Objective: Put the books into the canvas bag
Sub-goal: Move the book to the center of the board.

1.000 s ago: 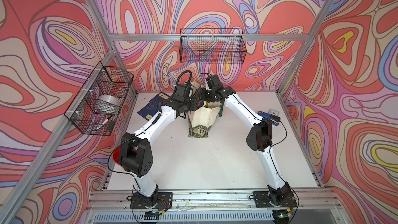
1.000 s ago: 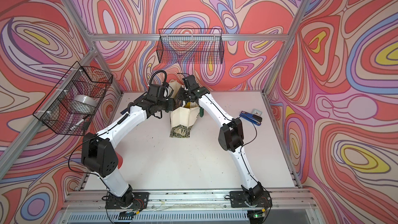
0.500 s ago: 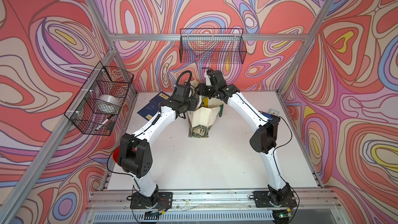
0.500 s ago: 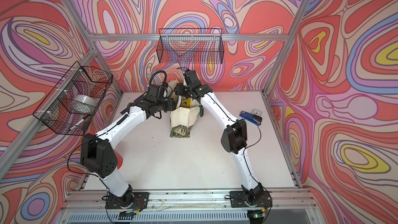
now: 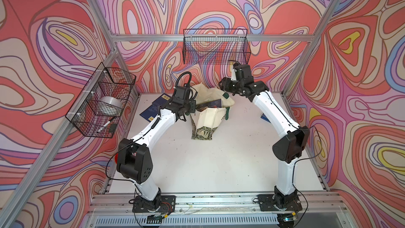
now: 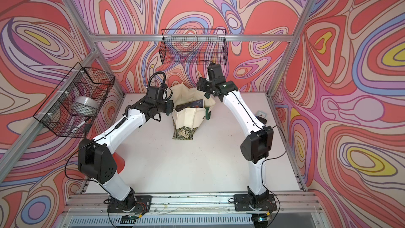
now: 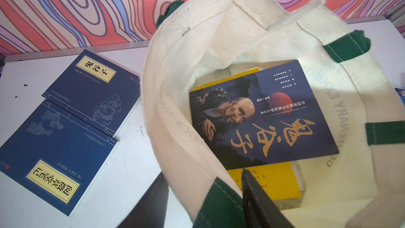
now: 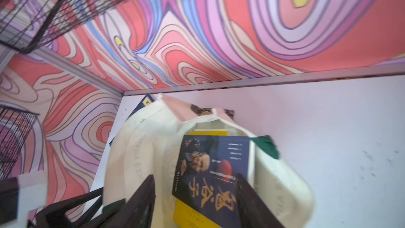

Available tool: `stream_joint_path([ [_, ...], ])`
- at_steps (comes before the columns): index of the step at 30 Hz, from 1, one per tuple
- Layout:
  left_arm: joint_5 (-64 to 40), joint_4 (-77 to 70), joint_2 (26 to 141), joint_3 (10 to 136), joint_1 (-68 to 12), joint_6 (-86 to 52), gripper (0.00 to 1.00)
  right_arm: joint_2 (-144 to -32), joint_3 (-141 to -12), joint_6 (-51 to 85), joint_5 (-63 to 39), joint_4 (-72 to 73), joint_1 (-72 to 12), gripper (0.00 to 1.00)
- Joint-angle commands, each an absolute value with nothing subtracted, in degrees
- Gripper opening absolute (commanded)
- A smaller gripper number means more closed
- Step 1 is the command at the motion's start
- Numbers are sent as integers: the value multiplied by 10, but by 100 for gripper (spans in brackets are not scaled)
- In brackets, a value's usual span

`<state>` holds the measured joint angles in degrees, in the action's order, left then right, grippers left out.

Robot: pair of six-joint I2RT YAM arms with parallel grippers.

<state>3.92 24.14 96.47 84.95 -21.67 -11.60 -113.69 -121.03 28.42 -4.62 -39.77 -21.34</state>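
The cream canvas bag sits open-mouthed at the back middle of the table. Inside it the dark book with a man's face rests on the yellow book, over a white edge. Two navy books with yellow labels lie flat on the table left of the bag. My left gripper is open, its jaws straddling the bag's rim at a green handle. My right gripper hangs open above the bag's mouth, holding nothing.
A black wire basket hangs on the back wall just above the right wrist. Another wire basket on the left wall holds a tape roll and a marker. A small blue object lies near the right arm.
The right gripper opened, let go of the dark book into the bag, then lifted up and to the right. The left jaws widened a little around the rim; that arm stayed put.
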Motion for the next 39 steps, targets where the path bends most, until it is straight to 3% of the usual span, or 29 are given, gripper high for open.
stream_joint_path([
  [1,30,249,943,841,-214,-111,60,-1110,-1139,314,-84,-372,-157,59],
  [7,-1,216,911,826,-214,-105,75,-1105,-1054,309,-99,-323,-126,60],
  [18,-59,162,848,812,-214,-93,81,-1119,-1004,325,-126,-270,-120,59],
  [24,-25,185,823,835,-194,-86,86,-1092,-992,312,-109,-263,-119,58],
  [30,3,276,874,892,-113,-112,83,-1032,-950,293,-78,-243,-119,58],
  [39,87,360,1046,983,-64,-113,67,-919,-842,276,-43,-220,-119,57],
])
